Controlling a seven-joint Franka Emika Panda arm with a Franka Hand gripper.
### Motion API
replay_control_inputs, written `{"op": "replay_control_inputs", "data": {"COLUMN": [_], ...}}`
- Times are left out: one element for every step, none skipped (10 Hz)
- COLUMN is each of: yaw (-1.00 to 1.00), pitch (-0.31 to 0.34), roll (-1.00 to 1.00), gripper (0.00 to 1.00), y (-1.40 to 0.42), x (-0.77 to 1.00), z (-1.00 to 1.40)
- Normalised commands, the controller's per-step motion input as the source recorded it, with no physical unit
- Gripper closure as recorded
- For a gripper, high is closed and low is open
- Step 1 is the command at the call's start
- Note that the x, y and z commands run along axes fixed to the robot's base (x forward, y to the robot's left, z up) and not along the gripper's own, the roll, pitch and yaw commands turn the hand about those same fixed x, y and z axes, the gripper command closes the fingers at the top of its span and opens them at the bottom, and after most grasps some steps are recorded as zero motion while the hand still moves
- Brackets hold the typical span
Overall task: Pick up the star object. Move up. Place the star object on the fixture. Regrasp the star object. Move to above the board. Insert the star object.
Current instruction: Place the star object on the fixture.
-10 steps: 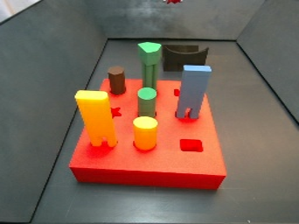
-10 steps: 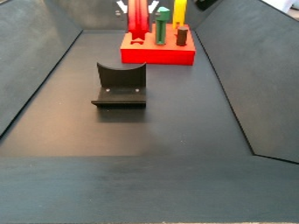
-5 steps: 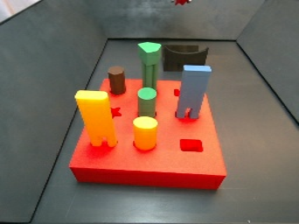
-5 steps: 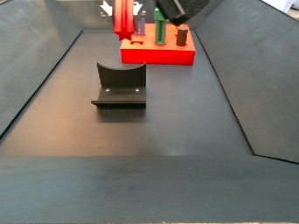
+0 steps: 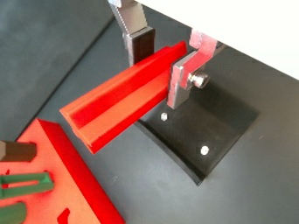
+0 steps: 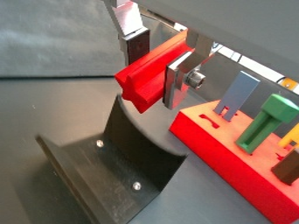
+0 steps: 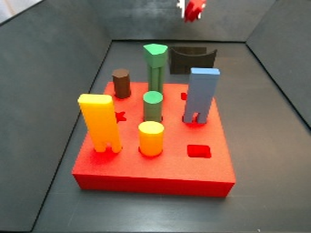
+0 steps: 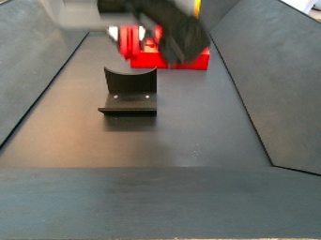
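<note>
The star object (image 5: 111, 103), a bright red bar with a star-shaped end (image 6: 142, 80), hangs in the air with my gripper (image 5: 158, 77) shut on it. Both wrist views show a dark pad (image 6: 136, 51) on one flank and a silver plate (image 5: 181, 77) on the other. Directly below it lies the fixture (image 6: 117, 171), a dark block with a curved hollow (image 8: 129, 89). In a side view the star object (image 7: 194, 10) is high above the fixture (image 7: 188, 59), behind the board (image 7: 158, 173). The arm is motion-blurred in a side view.
On the red board stand a yellow peg (image 7: 98, 120), a yellow cylinder (image 7: 151, 138), two green pegs (image 7: 155, 65) and a blue peg (image 7: 202, 94). A brown cylinder (image 7: 122, 84) stands on the board too. Dark sloping walls (image 8: 38, 75) enclose the floor.
The gripper has come down with the star object, from the top edge of the side views to a spot over the fixture. Fixture, board and pegs have not moved.
</note>
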Motion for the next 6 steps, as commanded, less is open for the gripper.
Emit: {"op": "replay_control_inputs", "data": {"yaw": [-0.08, -0.09, -0.1, -0.11, -0.11, -0.11], "pitch": [0.058, 0.081, 0.082, 0.079, 0.074, 0.071], "roll": [-1.0, -1.0, -0.9, -0.74, -0.54, -0.39], "gripper": [1.0, 1.0, 1.0, 1.0, 1.0, 1.0], "y": [0.09, 0.09, 0.1, 0.11, 0.11, 0.12], "x": [0.14, 0.15, 0.16, 0.17, 0.18, 0.19], "z": [-1.0, -1.0, -1.0, -1.0, -1.0, -1.0]}}
